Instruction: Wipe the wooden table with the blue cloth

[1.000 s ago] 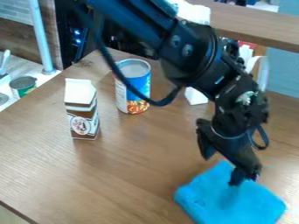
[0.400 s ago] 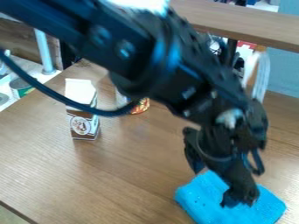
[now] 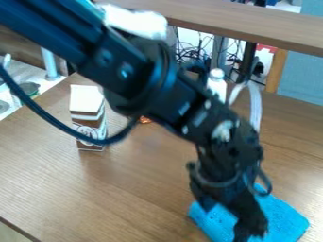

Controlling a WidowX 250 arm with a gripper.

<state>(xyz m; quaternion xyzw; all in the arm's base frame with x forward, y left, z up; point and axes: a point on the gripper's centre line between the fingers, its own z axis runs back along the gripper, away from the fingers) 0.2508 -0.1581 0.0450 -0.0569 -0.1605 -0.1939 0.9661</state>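
The gripper point(image 3: 225, 218) hangs over the left part of a blue folded cloth point(image 3: 282, 220) at the lower right of the table. Its fingers are apart, with blue cloth visible between them and nothing held. Whether the tips touch the cloth, I cannot tell. A brown and white carton point(image 3: 88, 106) stands upright at the left, partly crossed by the arm's cable.
Behind the arm, the lower edge of a can point(image 3: 145, 120) peeks out beside the carton. A white bottle point(image 3: 216, 85) stands near the table's back edge. A wooden shelf point(image 3: 252, 23) spans the top right. Another can point(image 3: 29, 89) sits at far left.
Over the last second the gripper has moved left and down across the cloth. The arm now covers most of the blue can and has uncovered the white bottle. Cloth and carton have stayed put.
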